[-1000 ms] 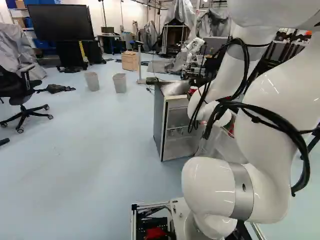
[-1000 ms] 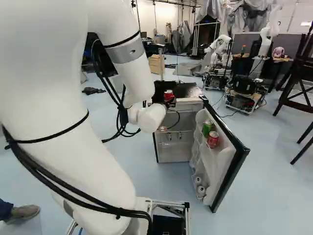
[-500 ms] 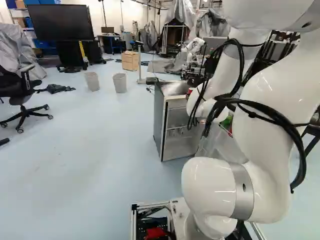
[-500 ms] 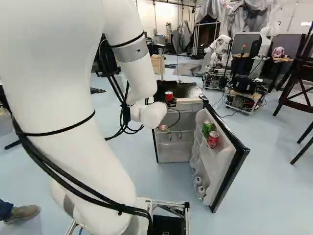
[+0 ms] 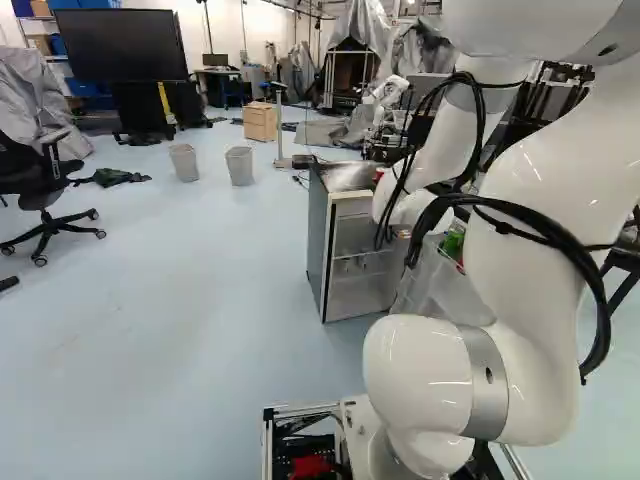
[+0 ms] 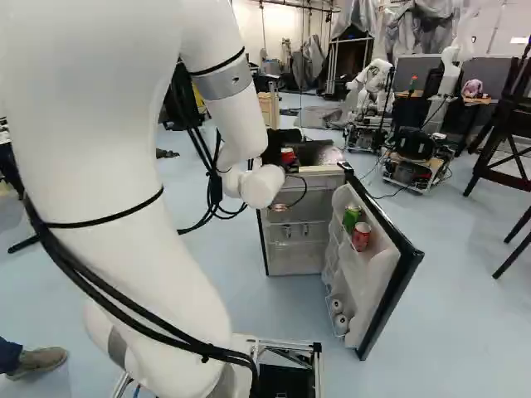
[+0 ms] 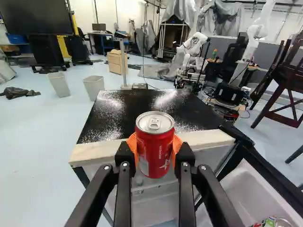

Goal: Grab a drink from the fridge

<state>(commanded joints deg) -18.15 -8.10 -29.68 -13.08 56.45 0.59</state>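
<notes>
Red can [image 7: 155, 146], upright at the black gripper [image 6: 278, 148]; I had my jaws parted to its width, both orange pads [image 7: 177, 143] pressed to its sides. Ahead of me, one fridge [image 6: 294, 257] had a glossy black top [image 7: 111, 116] speckled with white; its front edge [image 7: 97, 152] was pale, its door [image 6: 388, 286] open. Inside the door sat two cans, one green can [image 6: 352, 217] and one second red can [image 6: 361, 235]; lower, two round white ends [image 6: 336, 306] showed. Around lay a smooth pale blue floor [image 5: 180, 320]; on it were two grey bins [image 5: 239, 166], one wooden box [image 5: 260, 121] and one large dark screen [image 5: 122, 45] on a stand.
</notes>
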